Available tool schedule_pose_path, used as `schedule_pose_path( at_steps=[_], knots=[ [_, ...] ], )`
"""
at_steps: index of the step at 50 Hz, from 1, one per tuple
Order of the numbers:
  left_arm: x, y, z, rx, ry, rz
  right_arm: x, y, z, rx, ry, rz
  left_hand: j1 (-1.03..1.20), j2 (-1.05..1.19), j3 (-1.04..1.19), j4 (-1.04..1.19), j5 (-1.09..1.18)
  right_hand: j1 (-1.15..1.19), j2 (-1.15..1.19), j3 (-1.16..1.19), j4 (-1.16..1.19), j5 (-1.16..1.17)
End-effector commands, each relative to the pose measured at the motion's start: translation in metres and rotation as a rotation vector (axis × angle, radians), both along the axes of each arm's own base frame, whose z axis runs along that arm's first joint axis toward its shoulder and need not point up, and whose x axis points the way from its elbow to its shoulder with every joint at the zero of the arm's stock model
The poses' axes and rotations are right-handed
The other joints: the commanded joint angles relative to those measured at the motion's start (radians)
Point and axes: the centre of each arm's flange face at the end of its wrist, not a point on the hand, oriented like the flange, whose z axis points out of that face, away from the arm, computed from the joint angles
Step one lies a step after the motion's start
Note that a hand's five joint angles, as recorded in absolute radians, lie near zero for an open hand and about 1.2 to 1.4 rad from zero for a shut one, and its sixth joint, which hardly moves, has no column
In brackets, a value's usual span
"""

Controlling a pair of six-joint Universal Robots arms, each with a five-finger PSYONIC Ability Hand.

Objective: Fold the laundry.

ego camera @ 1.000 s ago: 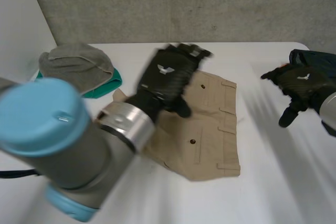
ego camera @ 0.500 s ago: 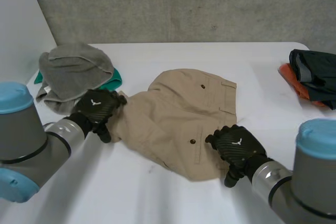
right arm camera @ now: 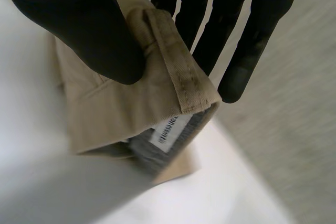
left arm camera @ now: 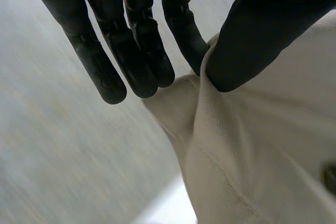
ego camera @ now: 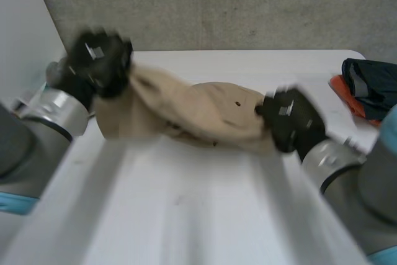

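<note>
- Shorts (ego camera: 198,113), khaki, lie with their far part still on the white table (ego camera: 205,215), the near edge lifted and pulled out into a long band between the two hands.
- Their long axis runs across the table from the left arm's side to the right arm's. The end at the left hand is higher and farther back, and the end at the right hand is lower and nearer the camera.
- Each hand has one end, so neither is nearer. I judge the coming move turns on keeping that line taut and laying it down straight.
- Left hand (ego camera: 98,61) pinches its end. In its wrist view the thumb (left arm camera: 262,35) presses the cloth against nearly straight fingers (left arm camera: 142,51), at a corner of the edge.
- Right hand (ego camera: 291,121) likewise grips its end. In its wrist view the thumb (right arm camera: 89,30) clamps the waistband (right arm camera: 181,66) against straight fingers, with a white label (right arm camera: 167,131) showing just below the grip.
- A dark folded pile (ego camera: 372,85) sits well apart at the table's right edge.
- Half a second ago the shorts lay flat on the table with the hands down at their left edge and near right corner. Now both hands are raised and the cloth is only partly off the surface and bunched lengthwise.
</note>
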Motion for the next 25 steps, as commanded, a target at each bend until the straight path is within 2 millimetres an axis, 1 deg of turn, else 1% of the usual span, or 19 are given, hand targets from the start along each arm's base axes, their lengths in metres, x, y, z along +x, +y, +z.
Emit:
schedule_pose_path(
  at_steps=[1, 2, 3, 4, 6, 7, 11, 12, 14, 15, 16, 18, 19, 20, 21, 22, 23, 24, 25],
  knots=[
    [0.022, 0.057, 0.141, -0.306, 0.323, -0.086, -0.01, 0.003, 0.13, -0.215, -0.082, -0.02, 0.244, 0.202, 0.207, 0.2, 0.247, 0.291, 0.231, 0.222, 0.202, 0.221],
    [0.024, 0.062, 0.152, -0.325, 0.347, -0.097, -0.011, 0.004, 0.144, -0.235, -0.093, -0.022, 0.244, 0.202, 0.207, 0.2, 0.247, 0.291, 0.231, 0.222, 0.202, 0.221],
    [0.026, 0.067, 0.16, -0.337, 0.368, -0.107, -0.012, 0.007, 0.169, -0.274, -0.121, -0.02, 0.244, 0.202, 0.207, 0.2, 0.247, 0.291, 0.231, 0.222, 0.202, 0.221],
    [0.03, 0.075, 0.175, -0.359, 0.405, -0.117, -0.013, 0.009, 0.18, -0.292, -0.137, -0.02, 0.244, 0.202, 0.207, 0.2, 0.247, 0.291, 0.231, 0.222, 0.202, 0.221],
    [0.033, 0.081, 0.188, -0.38, 0.431, -0.127, -0.015, 0.014, 0.202, -0.329, -0.17, -0.019, 0.244, 0.202, 0.207, 0.2, 0.247, 0.291, 0.231, 0.222, 0.202, 0.221],
    [0.034, 0.083, 0.193, -0.385, 0.44, -0.13, -0.018, 0.02, 0.224, -0.366, -0.204, -0.018, 0.244, 0.202, 0.207, 0.2, 0.247, 0.291, 0.231, 0.222, 0.202, 0.221],
    [0.037, 0.086, 0.21, -0.415, 0.46, -0.128, -0.023, 0.028, 0.26, -0.423, -0.272, -0.016, 0.244, 0.202, 0.207, 0.2, 0.247, 0.291, 0.231, 0.222, 0.202, 0.221],
    [0.036, 0.082, 0.21, -0.412, 0.461, -0.125, -0.024, 0.027, 0.262, -0.42, -0.276, -0.017, 0.244, 0.202, 0.207, 0.2, 0.247, 0.291, 0.231, 0.222, 0.202, 0.221],
    [0.032, 0.071, 0.206, -0.392, 0.454, -0.118, -0.022, 0.02, 0.26, -0.398, -0.276, -0.021, 0.244, 0.202, 0.207, 0.2, 0.247, 0.291, 0.231, 0.222, 0.202, 0.221],
    [0.03, 0.065, 0.202, -0.379, 0.449, -0.118, -0.019, 0.009, 0.254, -0.366, -0.267, -0.029, 0.244, 0.202, 0.207, 0.2, 0.247, 0.291, 0.231, 0.222, 0.202, 0.221],
    [0.025, 0.05, 0.193, -0.343, 0.436, -0.112, -0.018, 0.004, 0.25, -0.35, -0.262, -0.034, 0.244, 0.202, 0.207, 0.2, 0.247, 0.291, 0.231, 0.222, 0.202, 0.221],
    [0.02, 0.034, 0.181, -0.303, 0.421, -0.101, -0.014, -0.005, 0.241, -0.316, -0.256, -0.036, 0.244, 0.202, 0.207, 0.2, 0.247, 0.291, 0.231, 0.222, 0.202, 0.221],
    [0.017, 0.026, 0.173, -0.278, 0.414, -0.097, -0.011, -0.014, 0.23, -0.28, -0.249, -0.04, 0.244, 0.202, 0.207, 0.2, 0.247, 0.291, 0.231, 0.222, 0.202, 0.221],
    [0.011, 0.008, 0.156, -0.227, 0.395, -0.088, -0.008, -0.019, 0.224, -0.256, -0.246, -0.039, 0.244, 0.202, 0.207, 0.2, 0.247, 0.291, 0.231, 0.222, 0.202, 0.221],
    [0.007, 0.0, 0.146, -0.197, 0.385, -0.084, -0.007, -0.025, 0.217, -0.234, -0.241, -0.042, 0.244, 0.202, 0.207, 0.2, 0.247, 0.291, 0.231, 0.222, 0.202, 0.221],
    [0.005, -0.009, 0.135, -0.166, 0.373, -0.077, -0.003, -0.038, 0.199, -0.177, -0.229, -0.049, 0.244, 0.202, 0.207, 0.2, 0.247, 0.291, 0.231, 0.222, 0.202, 0.221],
    [0.001, -0.018, 0.123, -0.136, 0.361, -0.074, -0.001, -0.045, 0.19, -0.148, -0.221, -0.054, 0.244, 0.202, 0.207, 0.2, 0.247, 0.291, 0.231, 0.222, 0.202, 0.221],
    [-0.006, -0.035, 0.097, -0.073, 0.332, -0.067, 0.0, -0.053, 0.179, -0.118, -0.213, -0.061, 0.244, 0.202, 0.207, 0.2, 0.247, 0.291, 0.231, 0.222, 0.202, 0.221],
    [-0.008, -0.041, 0.087, -0.05, 0.323, -0.064, 0.001, -0.06, 0.17, -0.092, -0.203, -0.071, 0.244, 0.202, 0.207, 0.2, 0.247, 0.291, 0.231, 0.222, 0.202, 0.221]
  ],
)
